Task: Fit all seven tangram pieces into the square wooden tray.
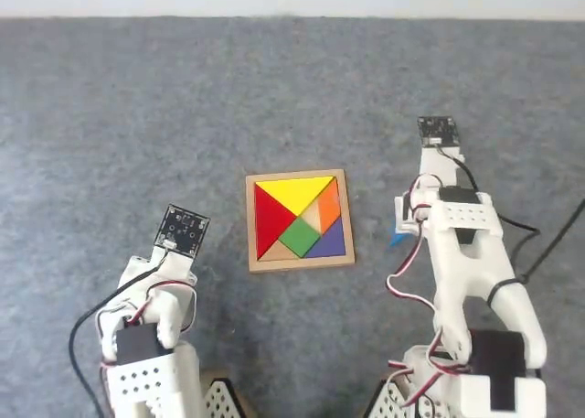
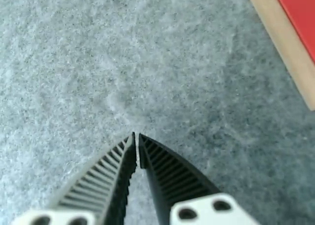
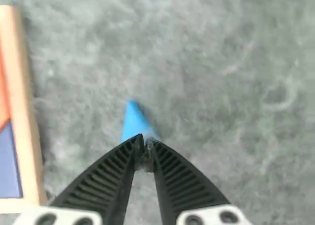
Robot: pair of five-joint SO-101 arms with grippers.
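Right fingers (image 3: 115, 173) closed, just behind the blue piece (image 3: 134, 120) near the tray (image 1: 300, 264); left fingers (image 2: 113, 173) closed together over the bench (image 2: 98, 62).

The left arm (image 1: 146, 345) and right arm (image 1: 471, 253) are white plastic with black servos (image 1: 137, 340) and red, white and black cables (image 1: 411, 285). The left claw (image 2: 137, 136) and right claw (image 3: 145, 142) are black and ribbed.

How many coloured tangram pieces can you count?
6. Yellow triangle, red triangle, green square, orange piece, purple triangle in square wooden tray; blue triangle at right gripper; others possibly hidden.
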